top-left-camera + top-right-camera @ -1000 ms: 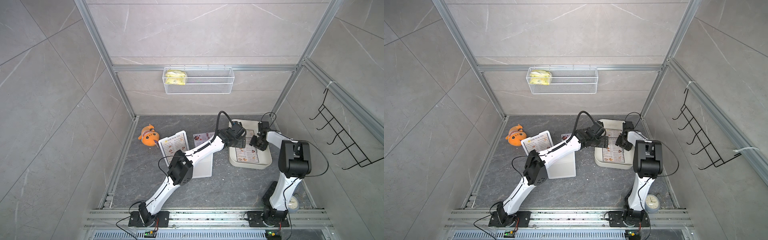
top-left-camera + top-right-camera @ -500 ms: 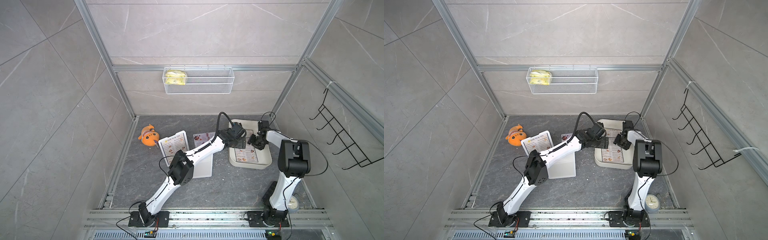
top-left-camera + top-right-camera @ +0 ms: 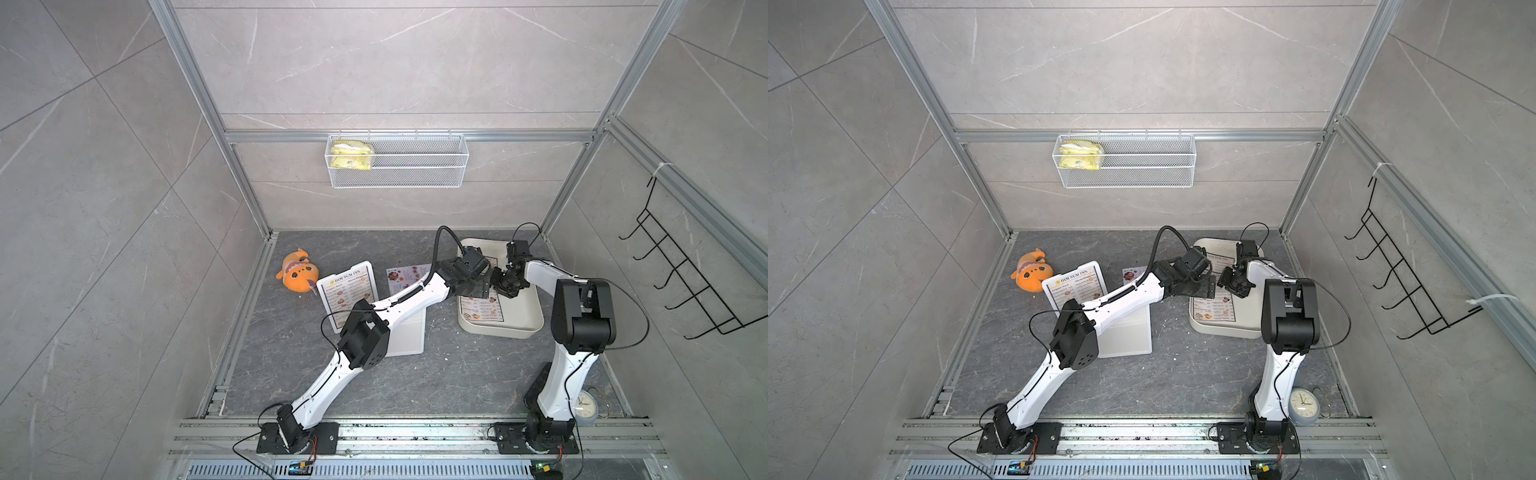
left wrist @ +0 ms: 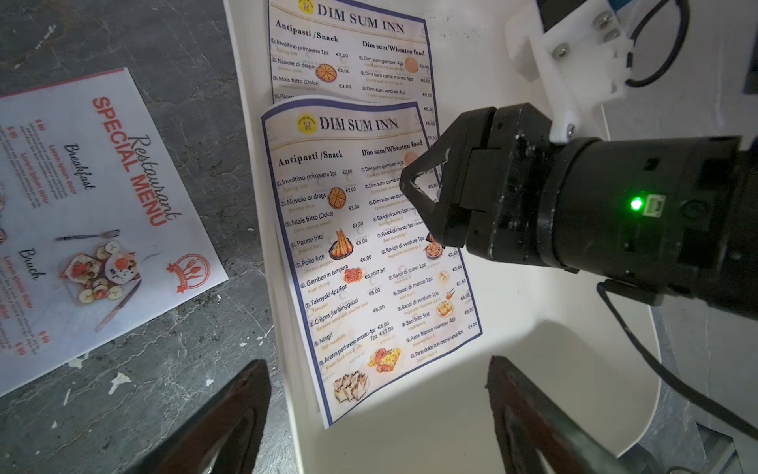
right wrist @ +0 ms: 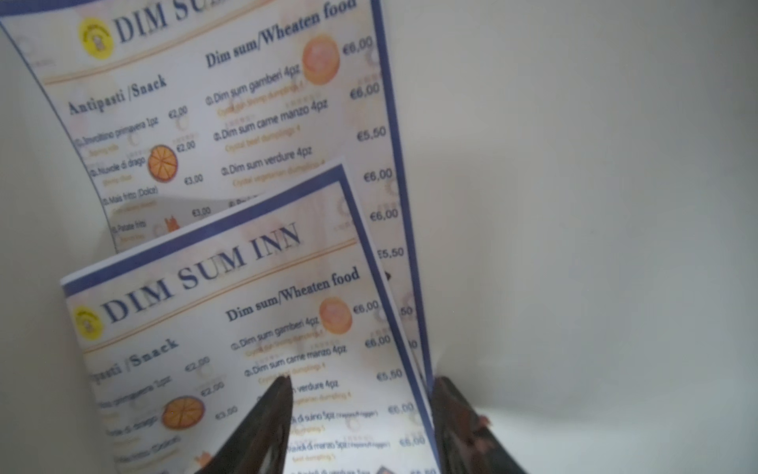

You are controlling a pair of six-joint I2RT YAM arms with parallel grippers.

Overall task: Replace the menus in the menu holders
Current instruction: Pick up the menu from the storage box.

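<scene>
Pincer of my right arm point(image 5: 363, 381) stands partly open across one long edge of the upper DIM SUM INN menu point(image 5: 229, 328). One fingertip point(image 5: 270, 414) is over the printed face and the other is just outside the blue border. The jaws are not pressed together, so I judge that the sheet is not gripped yet. That menu lies in the cream tray point(image 3: 519, 329), overlapping the lower DIM SUM INN menu point(image 4: 348, 53), and its head end looks a little raised from that one. Its long axis runs along the length of the tray, and I come at it from the side, across its short direction. My left pincer point(image 4: 375, 365) hovers wide open and empty above the foot end of the same sheet, so my right arm is the nearer one. On the side of my right pincer the tray floor is bare and gives room. The opposite long edge lies just beside the tray wall, so I think the sheet must go up before it goes sideways. Beyond that wall, on the worktop point(image 3: 457, 374), lie the SPECIAL MENU sheet point(image 4: 102, 213) and the blank menu holder point(image 3: 409, 336), which I take for the goal. The second menu holder point(image 3: 349, 291) already shows a menu.
</scene>
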